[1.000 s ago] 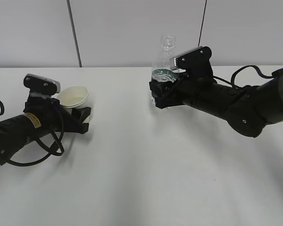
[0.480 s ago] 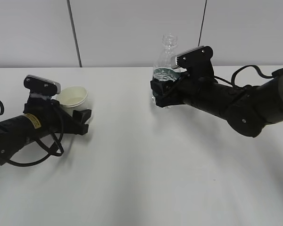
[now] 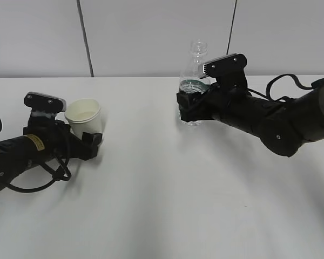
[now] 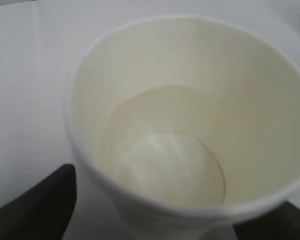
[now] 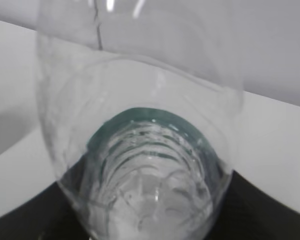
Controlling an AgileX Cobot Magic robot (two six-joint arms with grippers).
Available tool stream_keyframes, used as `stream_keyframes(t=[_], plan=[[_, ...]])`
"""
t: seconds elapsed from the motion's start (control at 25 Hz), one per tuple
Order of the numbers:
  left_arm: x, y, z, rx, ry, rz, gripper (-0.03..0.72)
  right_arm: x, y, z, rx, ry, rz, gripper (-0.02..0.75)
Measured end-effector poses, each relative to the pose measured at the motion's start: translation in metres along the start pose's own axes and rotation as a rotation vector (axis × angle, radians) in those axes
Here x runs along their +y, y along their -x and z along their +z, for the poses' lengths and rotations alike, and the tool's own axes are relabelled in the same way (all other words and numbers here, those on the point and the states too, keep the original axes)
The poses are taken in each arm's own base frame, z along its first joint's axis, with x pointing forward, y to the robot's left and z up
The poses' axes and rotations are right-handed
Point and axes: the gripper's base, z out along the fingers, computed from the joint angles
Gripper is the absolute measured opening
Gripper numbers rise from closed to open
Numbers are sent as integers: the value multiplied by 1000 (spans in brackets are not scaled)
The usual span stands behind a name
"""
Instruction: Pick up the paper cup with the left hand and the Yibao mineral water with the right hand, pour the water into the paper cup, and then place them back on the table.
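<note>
The white paper cup (image 3: 84, 115) stands about upright at the left, low over the white table (image 3: 162, 205); whether it touches the table I cannot tell. My left gripper (image 3: 88, 141) is shut on its lower part. In the left wrist view the cup (image 4: 185, 115) fills the frame, with water in its bottom and black fingers (image 4: 37, 205) at both lower corners. The clear Yibao bottle (image 3: 195, 67), uncapped with a green label band, stands upright at the back centre. My right gripper (image 3: 188, 105) is shut on its lower half. The right wrist view looks along the bottle (image 5: 145, 150).
A grey panelled wall (image 3: 151, 38) rises just behind the table's far edge. The two arms lie low over the table at left and right, with cables looping beside each.
The cup has swung from tilted to upright and come down with the left gripper. The bottle has stayed about upright and shifted slightly right with the right gripper.
</note>
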Motion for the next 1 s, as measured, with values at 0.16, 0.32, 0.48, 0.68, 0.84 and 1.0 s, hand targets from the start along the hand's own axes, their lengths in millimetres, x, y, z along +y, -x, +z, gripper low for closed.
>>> stream_keyframes(t=[0.16, 0.32, 0.48, 0.68, 0.84, 1.0], plan=[[-2, 5, -16, -5, 8, -11, 571, -5, 0, 0, 3, -56, 16, 433], [-3, 15, -43, -17, 35, -34, 571, -12, -1, 0, -5, -134, 52, 433], [-3, 29, -70, 13, 79, -77, 571, -18, -15, 6, -31, -200, 100, 433], [-3, 57, -102, 16, 126, -118, 571, -22, -44, 14, -10, -248, 85, 433], [-4, 74, -128, 16, 147, -143, 571, -23, -56, 17, -5, -264, 71, 433], [-6, 88, -145, -31, 149, -142, 571, -24, -57, 17, -9, -266, 70, 475]])
